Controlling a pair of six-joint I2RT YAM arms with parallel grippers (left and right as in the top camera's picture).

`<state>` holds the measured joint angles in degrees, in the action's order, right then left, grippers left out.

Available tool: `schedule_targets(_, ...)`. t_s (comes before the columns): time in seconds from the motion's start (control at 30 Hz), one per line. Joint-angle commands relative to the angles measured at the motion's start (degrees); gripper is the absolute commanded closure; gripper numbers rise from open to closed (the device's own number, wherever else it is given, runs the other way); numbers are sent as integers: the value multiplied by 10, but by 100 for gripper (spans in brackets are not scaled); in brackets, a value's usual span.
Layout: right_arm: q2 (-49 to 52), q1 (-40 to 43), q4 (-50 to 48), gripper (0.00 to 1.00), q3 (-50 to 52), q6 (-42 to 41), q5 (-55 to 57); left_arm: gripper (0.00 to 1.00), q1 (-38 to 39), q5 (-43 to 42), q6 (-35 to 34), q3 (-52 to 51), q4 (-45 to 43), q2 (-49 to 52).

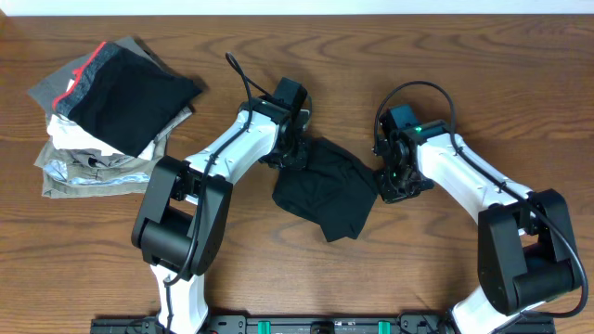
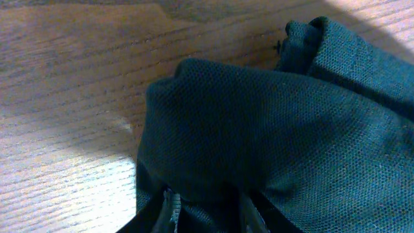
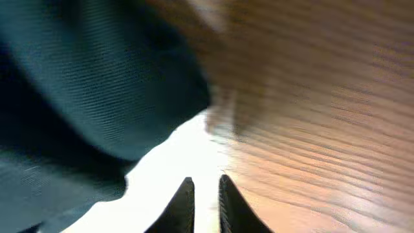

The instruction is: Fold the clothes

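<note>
Wooden bench (image 1: pixel 445 56), stack of folded garments (image 1: pixel 111 111) well to the left of the black T-shirt (image 1: pixel 325 190) (print on a grey one too small to read), T-shirt crumpled mid-bench, left hand (image 1: pixel 292 153) part open over its upper-left edge, right hand (image 1: pixel 390 181) just beside its right edge, fingers slightly apart, empty.

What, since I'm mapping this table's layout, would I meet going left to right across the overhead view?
Folded pile → left gripper → T-shirt → right gripper.
</note>
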<state>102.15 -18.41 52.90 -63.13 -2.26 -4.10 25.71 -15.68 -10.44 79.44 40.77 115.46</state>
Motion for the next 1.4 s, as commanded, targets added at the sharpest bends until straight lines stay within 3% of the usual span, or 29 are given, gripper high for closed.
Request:
schedule_targets(0.0, -11, 4, 3, 79, 2, 43, -103, 69, 1, 7, 5, -5, 16, 25)
schedule_targets(0.07, -11, 4, 1, 67, 2, 52, -142, 69, 1, 7, 5, -5, 16, 25)
schedule_targets(0.13, -11, 4, -5, 64, 2, 51, -146, 68, 1, 7, 5, -5, 16, 25)
schedule_targets(0.37, -11, 4, -14, 64, 2, 59, -150, 68, 1, 7, 5, -5, 16, 25)
schedule_targets(0.57, -11, 12, 23, 66, 1, 151, -183, 68, 1, 7, 6, -5, 15, 25)
schedule_targets(0.77, -11, 44, 101, 61, -28, 264, -261, 68, 1, 8, 6, -5, 15, 25)
schedule_targets(1.0, -11, 50, 50, 59, -33, 245, -276, 68, 1, 7, 5, -5, 15, 25)
schedule_targets(1.2, -11, 34, -1, 53, -10, 234, -217, 68, 1, 7, 5, -5, 16, 25)
schedule_targets(1.37, -11, 34, -35, 56, 12, 224, -224, 68, 1, 7, 5, -5, 16, 25)
